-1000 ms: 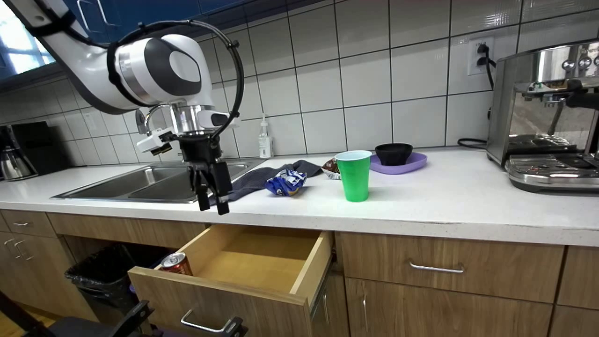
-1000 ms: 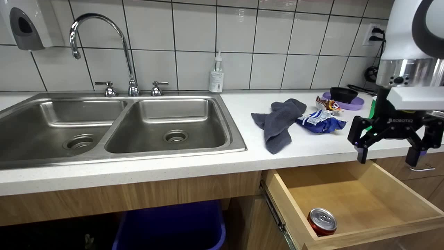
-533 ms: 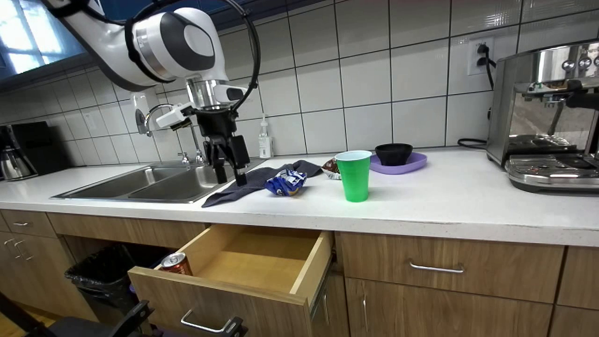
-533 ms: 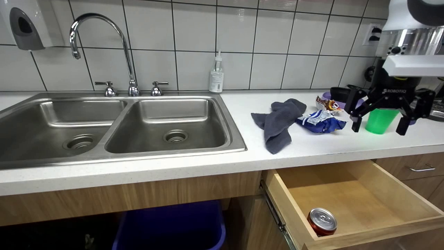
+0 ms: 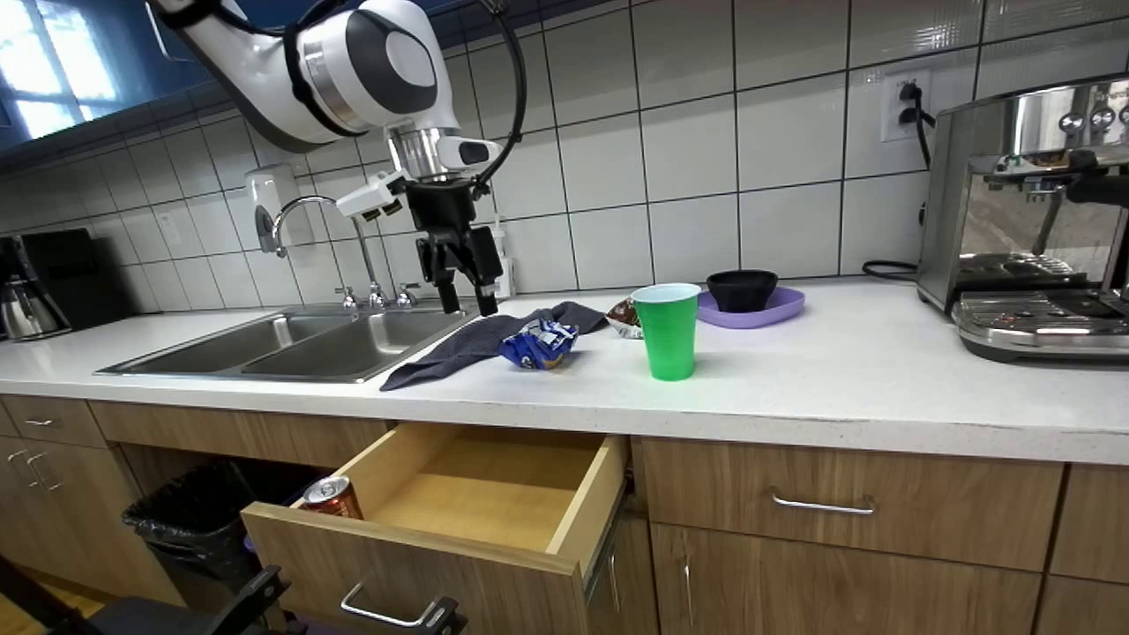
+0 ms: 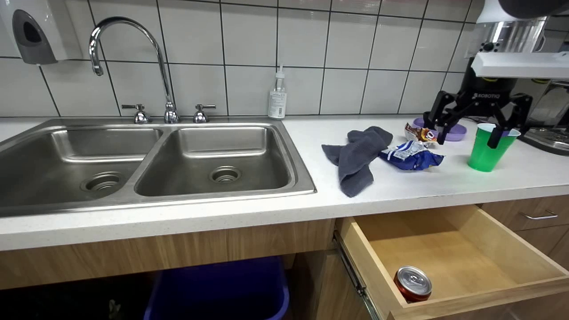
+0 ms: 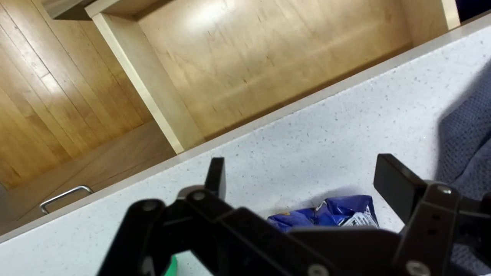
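The gripper (image 6: 467, 141), spread wide and empty, has risen above the worktop (image 6: 266, 221) front edge, nearer the packet (image 6: 412, 159).

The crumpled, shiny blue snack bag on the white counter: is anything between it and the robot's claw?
Nothing visible stands between them. In the wrist view, only the open black gripper itself hides part of the crumpled blue snack bag; the dark grey cloth and green plastic cup are off to either side.

White tiles (image 5: 791, 132) back a pale counter (image 5: 838, 370) above wooden cabinets (image 5: 838, 573).
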